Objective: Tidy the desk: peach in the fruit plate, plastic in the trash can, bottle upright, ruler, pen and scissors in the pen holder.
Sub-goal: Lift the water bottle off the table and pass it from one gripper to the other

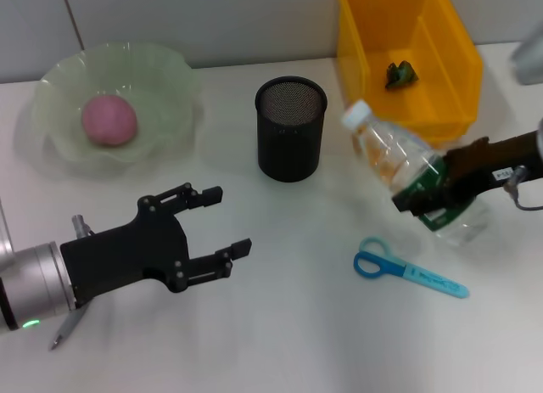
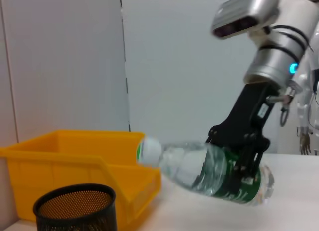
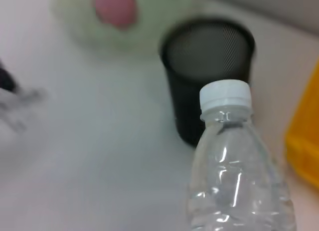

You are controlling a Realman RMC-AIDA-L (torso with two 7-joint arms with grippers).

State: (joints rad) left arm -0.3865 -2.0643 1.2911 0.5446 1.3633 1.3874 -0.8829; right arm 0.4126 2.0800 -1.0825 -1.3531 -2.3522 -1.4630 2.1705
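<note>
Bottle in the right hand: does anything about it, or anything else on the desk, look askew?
Yes. The bottle is tilted, cap end raised toward the pen holder, with the right hand clamped around its green label. It is not yet upright. The scissors lie flat on the desk, outside the holder.

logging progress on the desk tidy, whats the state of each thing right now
bottle: tilted, capped, held in the right claw
peach: in the fruit plate
pen holder: upright, looks empty
scissors: flat on the desk, blades closed
yellow bin: holds a dark green scrap
pen: on the desk, partly under the left arm
left claw: open, holding nothing
</note>
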